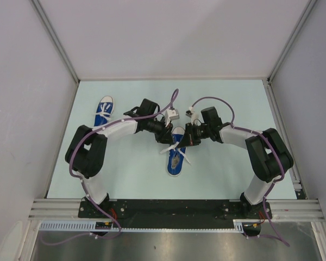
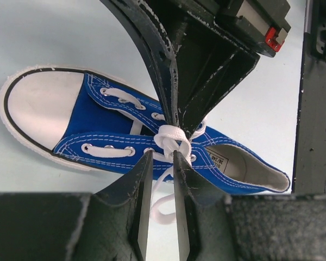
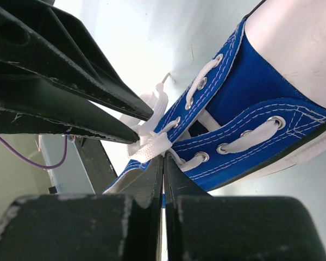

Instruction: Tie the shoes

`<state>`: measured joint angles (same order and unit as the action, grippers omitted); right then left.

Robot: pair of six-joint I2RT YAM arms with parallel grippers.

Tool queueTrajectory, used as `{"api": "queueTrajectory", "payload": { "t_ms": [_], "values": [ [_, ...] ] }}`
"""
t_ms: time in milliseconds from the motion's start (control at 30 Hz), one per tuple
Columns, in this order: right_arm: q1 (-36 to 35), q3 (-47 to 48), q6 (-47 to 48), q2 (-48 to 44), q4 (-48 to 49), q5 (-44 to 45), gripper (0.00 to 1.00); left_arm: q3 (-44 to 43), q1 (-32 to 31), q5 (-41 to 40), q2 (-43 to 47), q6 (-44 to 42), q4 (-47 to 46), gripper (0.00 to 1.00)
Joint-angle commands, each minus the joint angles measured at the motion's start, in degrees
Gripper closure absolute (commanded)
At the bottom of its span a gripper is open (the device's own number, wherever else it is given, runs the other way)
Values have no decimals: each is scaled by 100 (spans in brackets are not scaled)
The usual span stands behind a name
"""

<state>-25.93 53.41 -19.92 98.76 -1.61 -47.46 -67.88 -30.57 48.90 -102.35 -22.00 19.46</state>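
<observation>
My right end effector [image 3: 163, 159] is clenched shut and my left end effector [image 2: 162, 157] narrowly parted, over a pale green tabletop [image 1: 125, 174] boxed in by pale walls [image 1: 168, 38]. Both meet above a blue sneaker [image 1: 175, 160] at centre: right tips sit at its lace crossing [image 2: 173, 138], left fingers [image 2: 144, 206] straddle a loose strand [image 2: 162, 182]. A second sneaker [image 1: 104, 112] lies well apart, far left. Purple cables [image 1: 174, 100] arch over the wrists.

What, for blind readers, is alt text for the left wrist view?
Two grippers meet at a blue sneaker's white lace: the left gripper, fingers apart around a strand, and the shut right gripper opposite. The toe cap points left.
</observation>
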Motion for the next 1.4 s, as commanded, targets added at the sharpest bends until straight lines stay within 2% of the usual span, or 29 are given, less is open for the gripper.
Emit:
{"api": "queueTrajectory", "payload": {
  "t_ms": [0,567,967,1167,1200,1300,1367],
  "values": [
    [-70,188,-20,-24,108,-44,100,-279,-55,295,-75,-6,-21,74],
    [-79,188,-56,-32,345,-88,100,-305,-134,594,-84,55,-127,64],
    [18,188,50,-138,196,-237,100,-375,-143,207,-189,-85,14,68],
    [71,188,102,-164,13,-298,100,-375,-134,163,-119,-112,-21,84],
    [80,188,146,-173,-15,-299,100,-358,-125,181,-110,-112,-48,90],
    [80,188,217,-199,-94,-290,100,-375,-116,190,-40,-103,-127,100],
    [80,188,226,-191,-112,-281,100,-402,-107,198,-14,-103,-179,100]
  ]
}}
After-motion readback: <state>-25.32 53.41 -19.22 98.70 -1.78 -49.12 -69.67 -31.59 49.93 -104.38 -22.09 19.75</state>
